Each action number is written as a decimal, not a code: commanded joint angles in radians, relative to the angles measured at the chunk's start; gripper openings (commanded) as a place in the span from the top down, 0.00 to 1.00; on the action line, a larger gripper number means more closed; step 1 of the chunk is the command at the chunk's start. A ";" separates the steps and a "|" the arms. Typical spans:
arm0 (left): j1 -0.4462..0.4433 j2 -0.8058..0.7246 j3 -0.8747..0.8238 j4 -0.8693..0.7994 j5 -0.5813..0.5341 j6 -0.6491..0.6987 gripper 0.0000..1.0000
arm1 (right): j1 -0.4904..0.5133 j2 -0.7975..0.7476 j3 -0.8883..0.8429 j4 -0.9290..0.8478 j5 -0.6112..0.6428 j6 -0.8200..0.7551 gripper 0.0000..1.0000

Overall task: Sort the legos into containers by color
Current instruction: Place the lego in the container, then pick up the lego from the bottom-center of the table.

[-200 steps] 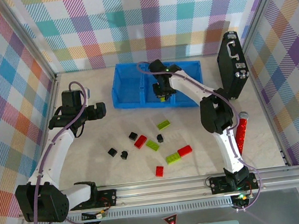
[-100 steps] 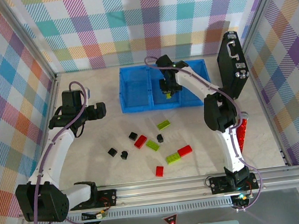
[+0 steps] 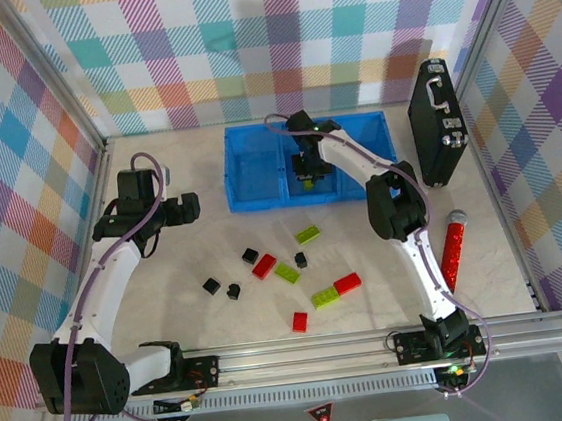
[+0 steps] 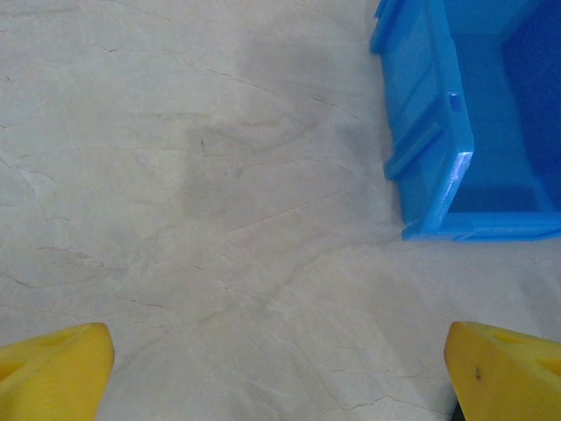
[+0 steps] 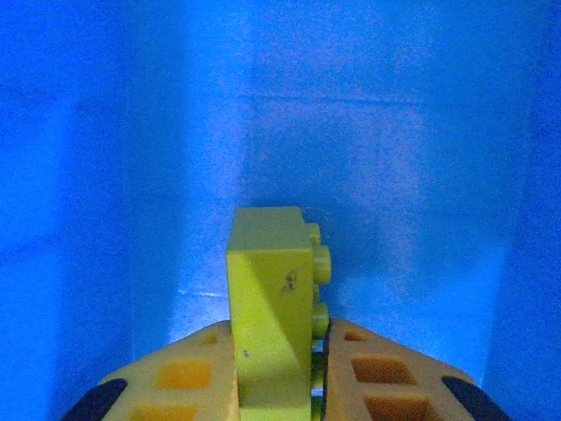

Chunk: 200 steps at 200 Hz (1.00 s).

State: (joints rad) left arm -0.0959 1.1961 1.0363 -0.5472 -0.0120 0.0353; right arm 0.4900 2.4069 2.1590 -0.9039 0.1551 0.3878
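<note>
Right gripper (image 5: 279, 373) clamped on a lime green brick (image 5: 272, 303) inside the blue tray (image 3: 252, 204), middle compartment we think; left gripper (image 3: 193, 208) spread wide, left of top view. Other legos (image 3: 264, 266) lie loose at centre.

Marble table (image 3: 202, 319), blue tray (image 3: 260, 203), scattered legos (image 3: 264, 266)

tray (image 3: 257, 201) bright blue. held brick (image 5: 272, 298) lime, right tool (image 5: 279, 346) yellow. loose bricks (image 3: 288, 272) at the tray's 6 o'clock: red, lime, black. table (image 3: 193, 230) pale, veined. case (image 3: 437, 124) black. cylinder (image 3: 454, 248) red, cap grey. walls (image 3: 243, 43) pastel plaid.
</note>
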 commanded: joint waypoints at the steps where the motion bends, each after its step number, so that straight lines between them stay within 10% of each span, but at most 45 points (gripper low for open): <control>1: 0.002 0.007 -0.007 -0.002 0.004 0.007 0.04 | 0.007 0.002 0.039 -0.021 -0.014 0.019 0.67; 84: 0.002 0.003 -0.004 -0.004 -0.005 0.008 0.04 | 0.022 -0.146 0.073 -0.110 -0.004 -0.034 0.59; 200: 0.002 0.011 -0.005 -0.006 -0.019 0.014 0.04 | 0.158 -0.538 -0.436 -0.056 -0.045 -0.016 0.59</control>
State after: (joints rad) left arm -0.0959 1.2049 1.0363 -0.5472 -0.0193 0.0383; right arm 0.6167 1.9446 1.8000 -0.9585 0.1211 0.3580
